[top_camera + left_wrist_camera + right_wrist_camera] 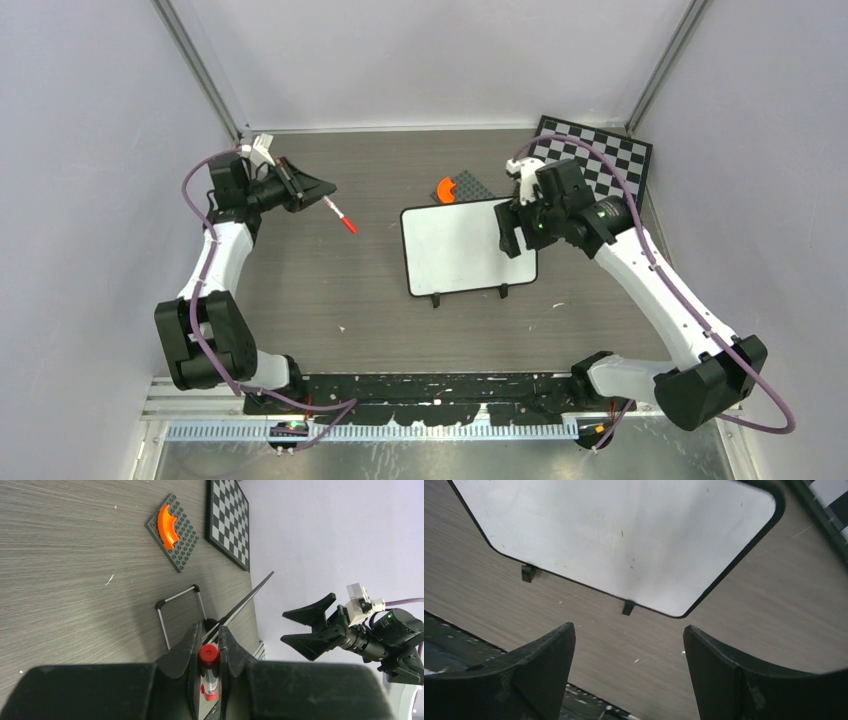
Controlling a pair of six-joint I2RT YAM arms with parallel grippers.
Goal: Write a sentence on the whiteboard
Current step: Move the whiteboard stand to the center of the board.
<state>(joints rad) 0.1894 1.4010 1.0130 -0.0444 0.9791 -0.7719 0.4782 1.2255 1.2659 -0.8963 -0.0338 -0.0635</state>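
Well, my left end effector (320, 191) pinched the red-tipped marker (341, 217), aimed roughly at the blank white rectangular whiteboard (455, 250) well ahead; my spread right end effector (512, 232) hung nearer.

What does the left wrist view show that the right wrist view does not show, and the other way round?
Only the left wrist view: a red marker clamped in the left end effector, and an orange piece on a grey plate. Only the right wrist view: the blank face of the whiteboard. Both: the whiteboard (nearly edge-on from the left wrist), the open right end effector and the table.
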